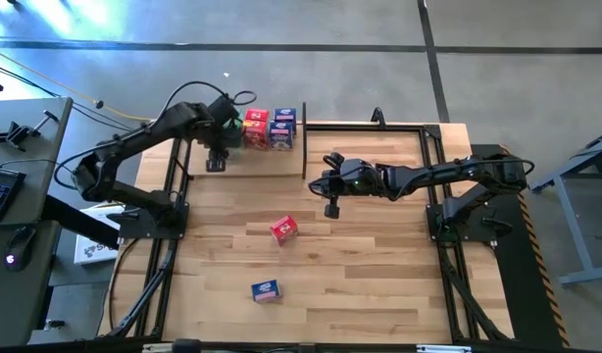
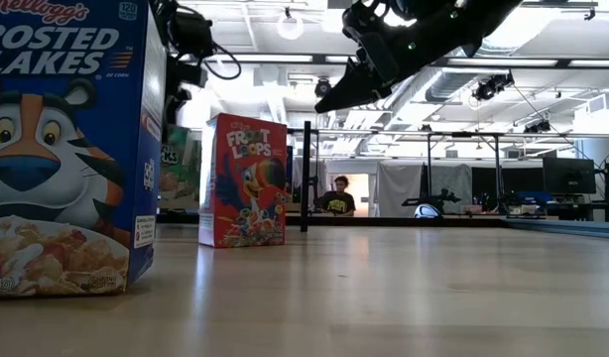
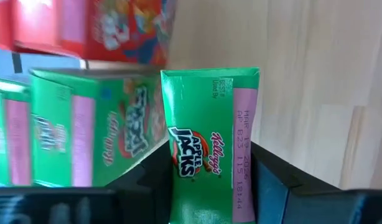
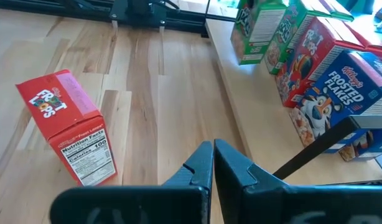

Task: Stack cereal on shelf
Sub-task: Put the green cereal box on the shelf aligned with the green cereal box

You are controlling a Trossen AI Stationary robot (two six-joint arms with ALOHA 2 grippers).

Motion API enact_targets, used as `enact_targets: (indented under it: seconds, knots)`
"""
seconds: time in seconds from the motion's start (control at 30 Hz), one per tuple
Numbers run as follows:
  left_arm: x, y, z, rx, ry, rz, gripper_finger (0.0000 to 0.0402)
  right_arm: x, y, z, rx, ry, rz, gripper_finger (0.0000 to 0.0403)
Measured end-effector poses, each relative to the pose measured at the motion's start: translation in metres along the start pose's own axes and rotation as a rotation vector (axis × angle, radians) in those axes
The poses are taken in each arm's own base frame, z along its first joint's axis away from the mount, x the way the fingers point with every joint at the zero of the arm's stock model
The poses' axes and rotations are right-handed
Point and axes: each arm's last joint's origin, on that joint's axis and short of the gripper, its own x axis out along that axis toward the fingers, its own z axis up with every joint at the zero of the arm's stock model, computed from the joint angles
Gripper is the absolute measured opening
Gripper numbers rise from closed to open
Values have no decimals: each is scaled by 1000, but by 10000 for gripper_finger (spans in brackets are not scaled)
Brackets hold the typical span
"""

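Overhead, the left tool hangs over the shelf, right beside the cluster of stacked boxes; its fingers are clamped on a green cereal box, though from above the box is mostly hidden by the arm; the right tool hovers above the tabletop with its fingers pressed together and empty, a red cereal box lying just ahead of it and a blue cereal box further out, well apart from either arm.

From tabletop level, the blue box fills the near edge and the red box stands behind it; the right tool hangs above, off the wood.

Through the left wrist, the green box sits upright between the tool's dark fingers, other green boxes just beside it and a red one past them.

Through the right wrist, closed fingertips point at bare wood; the red box lies near; the shelf's boxes stand to the other side.
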Motion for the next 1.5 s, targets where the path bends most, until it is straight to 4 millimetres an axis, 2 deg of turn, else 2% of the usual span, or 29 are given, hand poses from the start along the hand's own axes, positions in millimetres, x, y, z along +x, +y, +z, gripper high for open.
enact_targets:
  seconds: [0.3, 0.53, 0.73, 1.5]
  knots:
    - [7, -1, -2, 15, 30, 25, 179, 0, 0, 0, -1, 4, 3, 3]
    - [2, -3, -5, 6, 20, 33, 194, 0, 0, 0, -1, 4, 3, 3]
    - [-4, -4, -7, -18, 1, 50, 195, 0, 0, 0, -1, 4, 3, 3]
    - [-4, -3, -6, -184, -10, 51, 195, 0, 0, 0, 0, 1, 12, 3]
